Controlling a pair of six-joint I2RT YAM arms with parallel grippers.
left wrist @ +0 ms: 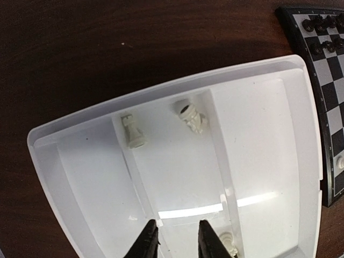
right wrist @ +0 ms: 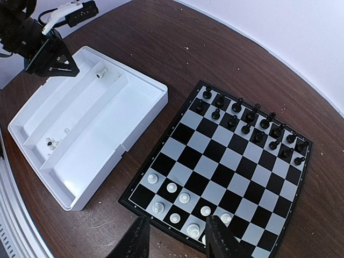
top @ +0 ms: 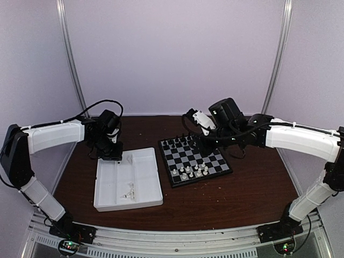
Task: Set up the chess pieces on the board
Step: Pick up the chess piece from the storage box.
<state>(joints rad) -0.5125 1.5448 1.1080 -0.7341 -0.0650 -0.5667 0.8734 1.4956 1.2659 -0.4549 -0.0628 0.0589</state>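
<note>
Because they are tiny moulded plastic, the chess pieces (right wrist: 184, 198): probably feather-light, stiff and smooth, so apt to squirt out of a pinch or knock over neighbours; not fragile
Where to take hold: an upright piece at the waist or upper body, fingers square to it; one lying on its side needs a pinch across the stem
On the board (right wrist: 226, 166): a loose cluster of white men on the rows at the white end; black chessmen (right wrist: 252, 121) ranked along the far rows
In the tray (left wrist: 258, 140): at least three white pieces; a rook (left wrist: 133, 131) on its side, a tipped piece (left wrist: 191, 115) against a divider, and one just beside the left fingers
Left gripper (left wrist: 177, 228): fingers narrow with nothing between them, low over the tray
Right gripper (right wrist: 179, 226): fingers part-way apart and empty, above the board's white end
Writing: none legible; faint marks on the board's rim are too small to read
</note>
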